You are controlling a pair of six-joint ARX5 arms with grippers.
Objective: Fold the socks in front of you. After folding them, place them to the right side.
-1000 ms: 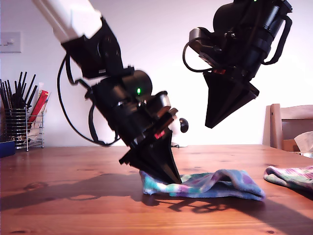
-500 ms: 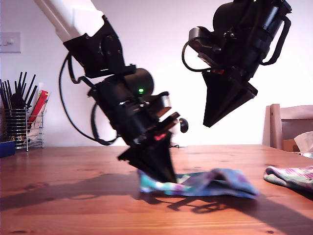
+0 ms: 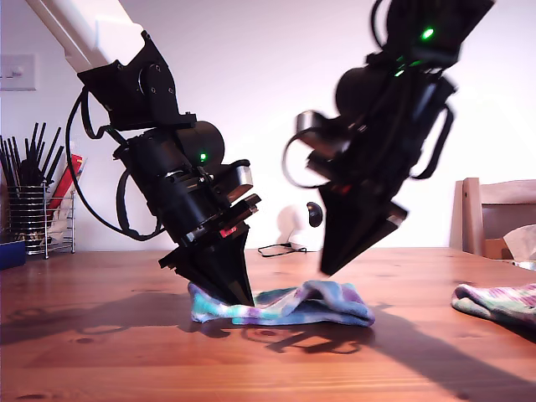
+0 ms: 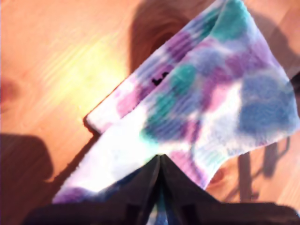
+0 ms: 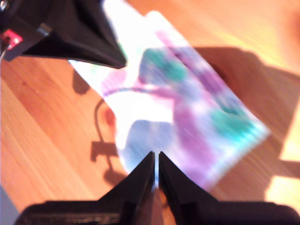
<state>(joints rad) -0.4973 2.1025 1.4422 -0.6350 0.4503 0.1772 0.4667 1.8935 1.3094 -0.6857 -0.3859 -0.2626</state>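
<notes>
Fabric of one tie-dye sock (image 3: 285,305) is being pinched by my first gripper (image 3: 237,295), whose jaws are pressed together on the sock's end and are touching down on the wooden counter (image 3: 100,352). In the first wrist view the sock (image 4: 201,103) is seen spreading away from the clenched tips (image 4: 159,161), doubled over on itself, with a bit of black lettering showing near one edge. My second gripper (image 3: 328,268) is being held just above the far end of the same sock, apart from it, with its jaws closed on nothing; the second wrist view shows its tips (image 5: 156,161) meeting over the sock (image 5: 187,108). A second sock (image 3: 498,301) is lying well beyond my second gripper, at the exterior view's right edge.
</notes>
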